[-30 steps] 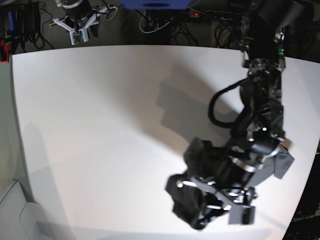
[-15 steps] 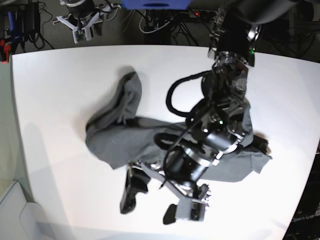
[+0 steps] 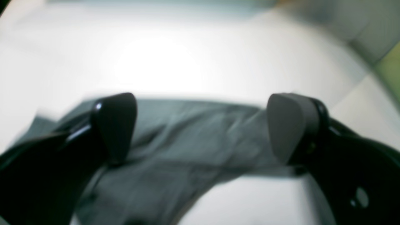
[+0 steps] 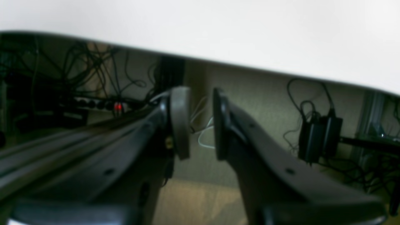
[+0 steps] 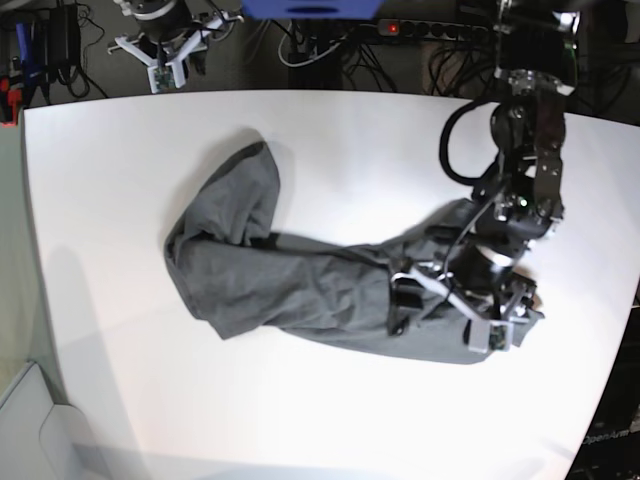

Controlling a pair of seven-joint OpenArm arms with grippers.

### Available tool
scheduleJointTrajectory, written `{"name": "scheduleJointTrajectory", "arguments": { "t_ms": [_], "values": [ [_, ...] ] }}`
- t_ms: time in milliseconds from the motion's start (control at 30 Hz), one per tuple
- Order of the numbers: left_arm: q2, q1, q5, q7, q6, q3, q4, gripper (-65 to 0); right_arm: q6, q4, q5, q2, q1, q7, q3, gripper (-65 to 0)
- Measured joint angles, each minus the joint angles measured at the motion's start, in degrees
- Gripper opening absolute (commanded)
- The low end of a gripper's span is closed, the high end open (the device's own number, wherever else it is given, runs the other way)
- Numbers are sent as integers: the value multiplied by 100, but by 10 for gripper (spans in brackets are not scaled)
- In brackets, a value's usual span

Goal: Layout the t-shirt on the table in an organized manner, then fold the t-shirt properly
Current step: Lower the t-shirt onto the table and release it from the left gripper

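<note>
One t-shirt (image 5: 300, 280) sprawls rumpled across my desk (image 5: 120, 180), bunched leftward. My left gripper (image 5: 450, 315) hangs released over its right end; the right gripper (image 5: 160, 62), parked far-left, holds nothing, slightly parted. Regrasping blind could pinch several layers, worsening the tangle.

Plain charcoal-grey t-shirt (image 5: 300, 285), matte white table (image 5: 120, 180), black tool (image 3: 200, 128) pads
</note>
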Motion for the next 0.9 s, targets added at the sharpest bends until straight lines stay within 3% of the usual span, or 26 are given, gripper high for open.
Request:
{"name": "scheduleJointTrajectory", "arguments": {
  "t_ms": [100, 333, 900],
  "values": [
    [-103, 332, 20, -24, 9, -380, -588, 0, 0, -2, -2, 11, 13, -4, 0, -504],
    [61, 407, 55, -61, 50, -1779, -1425, 0, 2, -7, 0, 33, 109, -2, -162, -504],
    [592, 404, 9, -52, 7, -1506, -1755, 0, 0, -17, -2, 48, 219, 13, -162, -504]
  ]
}}
